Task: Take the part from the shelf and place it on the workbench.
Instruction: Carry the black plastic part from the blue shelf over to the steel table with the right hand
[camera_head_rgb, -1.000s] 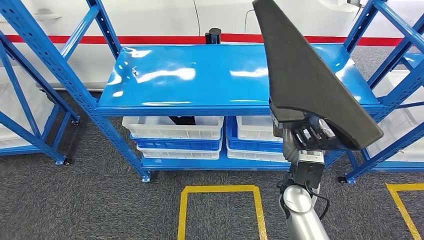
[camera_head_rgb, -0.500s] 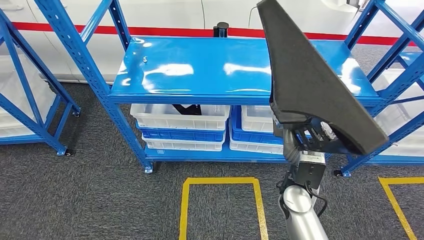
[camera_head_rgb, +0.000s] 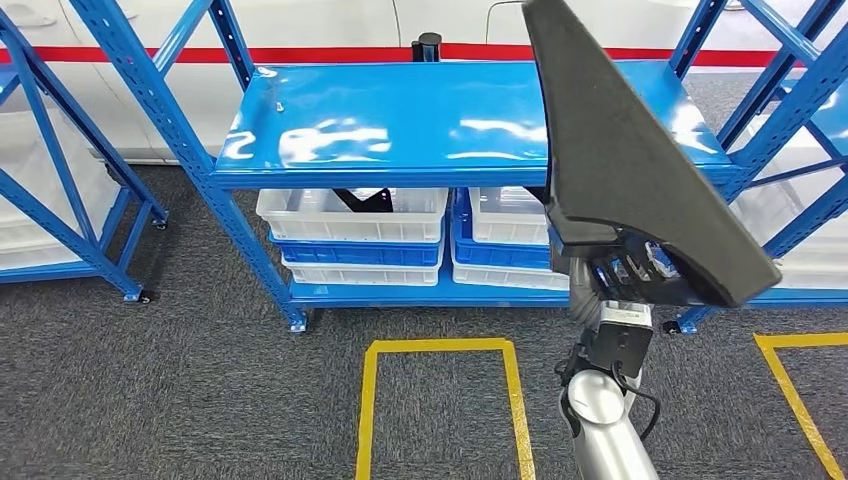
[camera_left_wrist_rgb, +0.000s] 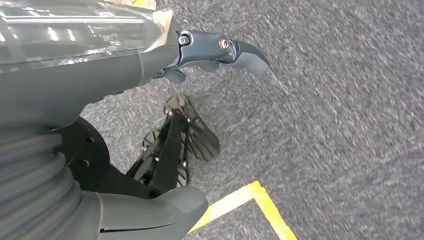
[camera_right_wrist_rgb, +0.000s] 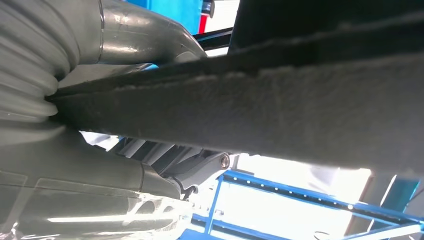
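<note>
The part (camera_head_rgb: 630, 170) is a large dark grey panel, roughly triangular, held upright and leaning left. My right hand (camera_head_rgb: 625, 270) grips it at its lower edge, in front of the right half of the blue shelf top (camera_head_rgb: 400, 120). In the right wrist view the part's rough edge (camera_right_wrist_rgb: 300, 115) runs across the picture, with the right hand (camera_right_wrist_rgb: 100, 185) closed around it. My left hand (camera_left_wrist_rgb: 100, 75) hangs over grey carpet, its fingers (camera_left_wrist_rgb: 235, 50) apart and holding nothing.
White bins (camera_head_rgb: 350, 215) on blue trays fill the shelf's lower level, one with a dark item inside. More blue racks stand at the left (camera_head_rgb: 60, 180) and right (camera_head_rgb: 800, 90). Yellow tape squares (camera_head_rgb: 440, 350) mark the carpet. A small black post (camera_head_rgb: 427, 45) stands behind the shelf.
The whole picture has shifted: the shelf now sits higher and more carpet shows, so the camera has moved. The part stays in my right hand.
</note>
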